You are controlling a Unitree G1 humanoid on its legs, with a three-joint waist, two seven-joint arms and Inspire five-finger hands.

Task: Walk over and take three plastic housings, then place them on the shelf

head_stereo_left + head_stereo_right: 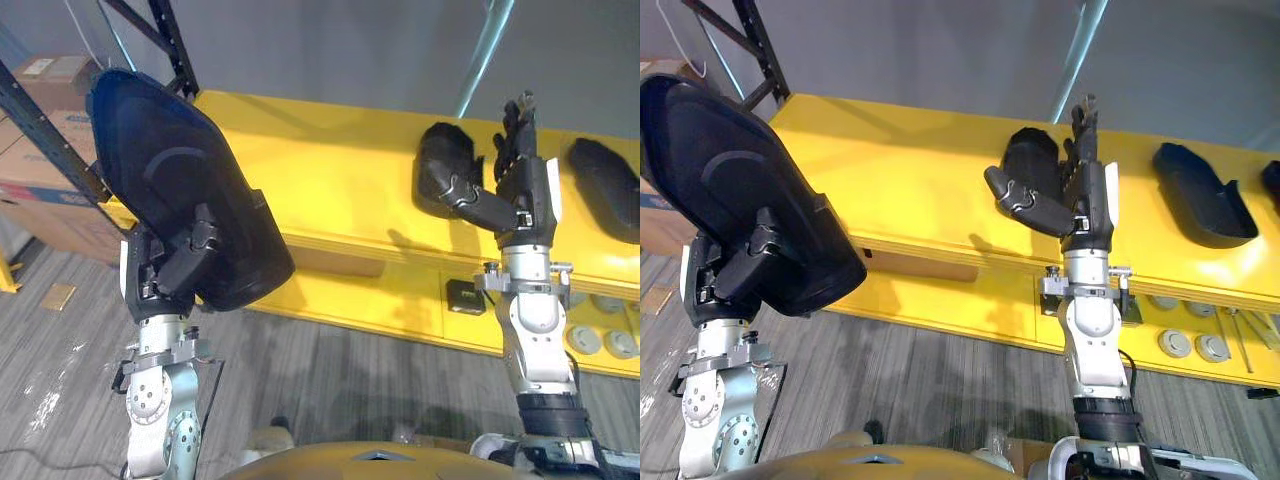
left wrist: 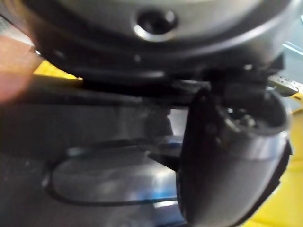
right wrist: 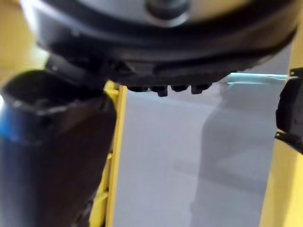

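The long yellow shelf (image 1: 340, 190) runs across in front, its left stretch bare. A large black plastic housing (image 1: 170, 170) hangs in the air before that stretch, clamped by the left hand (image 1: 178, 262), whose thumb presses over its face while the fingers are hidden behind it. A second housing (image 1: 440, 165) lies on the shelf near the middle and a third housing (image 1: 605, 190) further right. The right hand (image 1: 522, 175) is raised before the second one, fingers straight and holding nothing; I cannot tell whether it touches. To place well, carry the held housing over the bare stretch and lower it flat, well back from the front edge. Release only then.
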